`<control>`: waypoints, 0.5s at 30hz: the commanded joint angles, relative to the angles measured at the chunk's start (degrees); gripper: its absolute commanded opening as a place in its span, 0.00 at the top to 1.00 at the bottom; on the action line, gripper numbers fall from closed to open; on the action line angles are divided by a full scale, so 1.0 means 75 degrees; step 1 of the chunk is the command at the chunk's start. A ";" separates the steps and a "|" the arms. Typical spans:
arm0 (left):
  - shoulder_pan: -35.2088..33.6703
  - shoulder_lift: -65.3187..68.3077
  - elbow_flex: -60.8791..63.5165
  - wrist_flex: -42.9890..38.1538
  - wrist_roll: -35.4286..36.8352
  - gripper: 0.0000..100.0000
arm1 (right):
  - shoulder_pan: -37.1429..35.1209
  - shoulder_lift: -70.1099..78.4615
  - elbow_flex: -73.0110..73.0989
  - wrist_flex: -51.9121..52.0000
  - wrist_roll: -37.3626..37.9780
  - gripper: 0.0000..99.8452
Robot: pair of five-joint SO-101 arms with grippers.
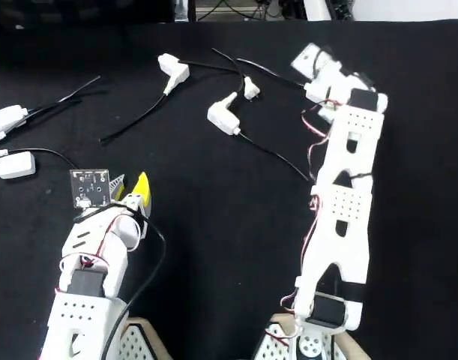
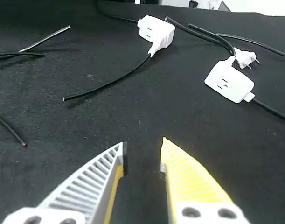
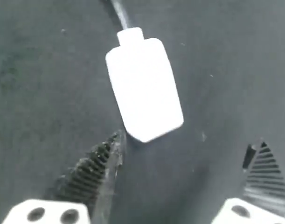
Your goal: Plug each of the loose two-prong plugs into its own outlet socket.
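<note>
Two white outlet sockets lie at the middle back of the black table, one (image 1: 174, 70) (image 2: 156, 30) further back than the other (image 1: 223, 117) (image 2: 228, 82). A small two-prong plug (image 1: 251, 88) (image 2: 247, 57) rests just right of them on its black cord. My left gripper (image 1: 131, 191) (image 2: 143, 156) is open over bare cloth well short of them, holding nothing. My right gripper (image 1: 316, 66) (image 3: 182, 149) is open at the back right. A white corded block (image 3: 144, 88) lies just ahead of its fingertips, untouched; I cannot tell if it is a plug or a socket.
More white corded pieces (image 1: 7, 118) (image 1: 15, 165) lie at the left edge. Loose black cable ends (image 1: 101, 139) (image 2: 63, 98) trail across the left half. The right arm's long white body (image 1: 345, 202) spans the right side. Bare cloth (image 1: 229, 225) separates the two arms.
</note>
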 commanded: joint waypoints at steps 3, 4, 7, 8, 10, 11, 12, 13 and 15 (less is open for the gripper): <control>0.0205 0.0891 0.0111 -0.0938 -0.0012 0.85 | -0.0152 0.0229 -0.0229 -0.0610 0.0434 0.62; 0.0229 0.1020 0.0111 -0.1043 -0.0012 0.85 | -0.0234 0.0252 -0.0229 -0.0610 0.0434 0.62; 0.0229 0.1289 0.0100 -0.1254 -0.0012 0.85 | -0.0563 0.0264 -0.0205 -0.0610 0.0422 0.62; 0.0229 0.1336 0.0100 -0.1301 -0.0012 0.85 | -0.0668 0.0275 -0.0193 -0.0610 0.0422 0.62; 0.0229 0.1407 0.0088 -0.1360 -0.0012 0.85 | -0.0844 0.0346 -0.0053 -0.0610 0.0434 0.62; 0.0229 0.1407 0.0088 -0.1360 -0.0012 0.85 | -0.0903 0.0416 0.0029 -0.0645 0.0434 0.62; 0.0229 0.1407 0.0088 -0.1360 -0.0012 0.85 | -0.0949 0.0486 0.0135 -0.0668 0.0434 0.64; 0.0229 0.1407 0.0088 -0.1360 -0.0012 0.85 | -0.0996 0.0557 0.0217 -0.0668 0.0434 0.67; 0.0229 0.1407 0.0088 -0.1360 -0.0012 0.85 | -0.1055 0.0697 0.0229 -0.0668 0.0399 0.76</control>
